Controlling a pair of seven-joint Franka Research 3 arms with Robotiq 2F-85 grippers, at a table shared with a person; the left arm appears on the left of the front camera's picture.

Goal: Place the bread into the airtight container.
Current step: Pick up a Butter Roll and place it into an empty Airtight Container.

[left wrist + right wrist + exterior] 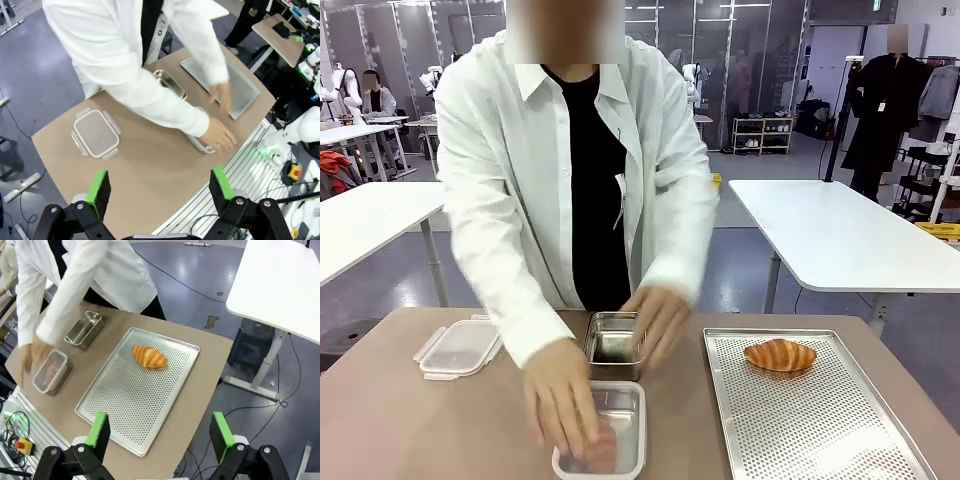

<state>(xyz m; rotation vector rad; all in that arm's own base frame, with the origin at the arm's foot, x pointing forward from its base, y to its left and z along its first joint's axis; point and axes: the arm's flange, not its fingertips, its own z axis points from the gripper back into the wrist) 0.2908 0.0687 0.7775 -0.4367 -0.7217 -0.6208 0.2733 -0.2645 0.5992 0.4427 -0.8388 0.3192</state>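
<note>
The bread, a golden croissant (780,355) (149,357), lies at the far end of a perforated metal tray (820,420) (130,400). The clear airtight container (620,440) (50,371) (196,144) sits without a lid near the table's front edge, with the person's hand (565,405) (220,137) on it. Its lid (460,347) (96,133) lies apart at the left. My left gripper (159,187) hangs open high above the table. My right gripper (159,432) is open too, above the tray's near end, holding nothing.
A metal loaf pan (613,345) (170,84) (85,329) stands just behind the container, with the person's other hand (660,320) beside it. The person leans over the table's far side. White tables stand farther back.
</note>
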